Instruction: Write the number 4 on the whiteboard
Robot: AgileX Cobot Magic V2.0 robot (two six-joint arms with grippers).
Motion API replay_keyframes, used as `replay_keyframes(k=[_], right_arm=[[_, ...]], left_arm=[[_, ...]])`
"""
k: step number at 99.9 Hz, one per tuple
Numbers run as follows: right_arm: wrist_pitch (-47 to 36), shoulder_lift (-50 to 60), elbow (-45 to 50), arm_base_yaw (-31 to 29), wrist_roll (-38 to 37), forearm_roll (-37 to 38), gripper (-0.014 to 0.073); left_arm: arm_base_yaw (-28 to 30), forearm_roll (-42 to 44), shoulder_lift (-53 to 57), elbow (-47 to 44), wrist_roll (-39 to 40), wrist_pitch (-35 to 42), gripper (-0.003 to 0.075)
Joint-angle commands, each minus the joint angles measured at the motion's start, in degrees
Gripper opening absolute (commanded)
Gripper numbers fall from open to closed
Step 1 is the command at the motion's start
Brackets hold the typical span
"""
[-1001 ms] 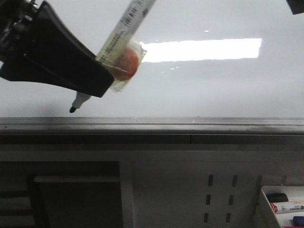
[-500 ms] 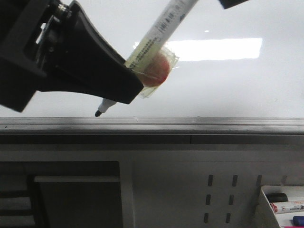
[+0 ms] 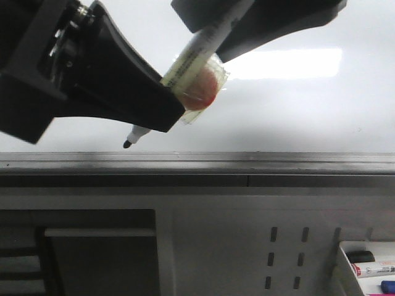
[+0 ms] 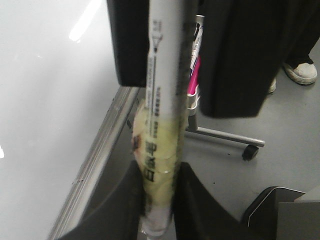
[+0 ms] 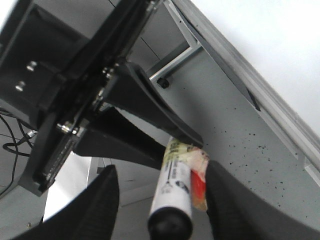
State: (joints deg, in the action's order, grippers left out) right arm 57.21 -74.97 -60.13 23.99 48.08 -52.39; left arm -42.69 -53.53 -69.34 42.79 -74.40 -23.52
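Note:
The whiteboard [image 3: 296, 117] fills the upper front view, with its grey frame rail [image 3: 247, 161] below. No number 4 shows on it. My left gripper [image 3: 174, 106] is shut on a white marker [image 3: 203, 44] wrapped in yellowish tape with a red pad. The black tip [image 3: 128, 143] hangs just above the rail. In the left wrist view the jaws [image 4: 159, 200] pinch the marker [image 4: 164, 100]. My right gripper [image 3: 247, 24] is open. Its fingers straddle the marker's rear end [image 5: 177, 185] in the right wrist view [image 5: 162, 170], and I cannot tell whether they touch it.
A white tray [image 3: 344, 271] with spare markers sits at the lower right, beside a grey perforated panel [image 3: 287, 246]. The left wrist view shows grey floor, a wheeled stand leg [image 4: 245, 150] and a person's shoe [image 4: 300, 72].
My left gripper moved right with the marker, then held still. My right gripper came in from the upper right and now straddles the marker's rear end.

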Motion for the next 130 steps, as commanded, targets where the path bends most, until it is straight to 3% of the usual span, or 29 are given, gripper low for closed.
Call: replay_keyframes(k=[1, 33, 45, 60, 70, 85, 92, 119, 130], right_arm=[[-0.1, 0.8, -1.8, 0.2, 0.1, -2.4, 0.0337], [0.0, 0.8, -1.8, 0.2, 2.3, -2.1, 0.0077], [0.3, 0.8, -1.8, 0.2, 3.4, -2.1, -0.0067], [0.6, 0.8, -1.8, 0.2, 3.5, -2.1, -0.0070], [0.6, 0.8, -1.8, 0.2, 3.5, -2.1, -0.0062], [-1.2, 1.0, -1.4, 0.2, 3.5, -2.2, -0.0053], [-4.0, 2.3, -0.1, 0.2, 3.5, -2.7, -0.0046], [-24.3, 14.2, 12.2, 0.3, 10.0, -10.5, -0.0046], [-27.9, 17.0, 14.5, 0.3, 16.1, -14.8, -0.0046]], left_arm=[[-0.6, -1.3, 1.2, 1.7, 0.5, 2.4, -0.0020], [-0.6, -1.0, 1.2, 1.7, 0.1, 3.1, -0.0020], [-0.6, -1.0, 1.2, 1.7, 0.1, 3.2, -0.0020], [-0.6, -1.0, 1.2, 1.7, 0.1, 2.8, -0.0013], [-0.6, -0.8, 1.2, 1.7, 0.1, 1.8, 0.0095], [0.2, -1.5, 1.3, 1.7, 0.3, 1.7, 0.0455], [1.4, -4.0, 1.9, 1.7, 0.6, 1.6, 0.0560], [12.2, -8.2, 9.5, 1.4, 4.3, -1.7, 0.0564], [17.5, -11.7, 12.9, 0.8, 4.3, -1.6, 0.0564]])
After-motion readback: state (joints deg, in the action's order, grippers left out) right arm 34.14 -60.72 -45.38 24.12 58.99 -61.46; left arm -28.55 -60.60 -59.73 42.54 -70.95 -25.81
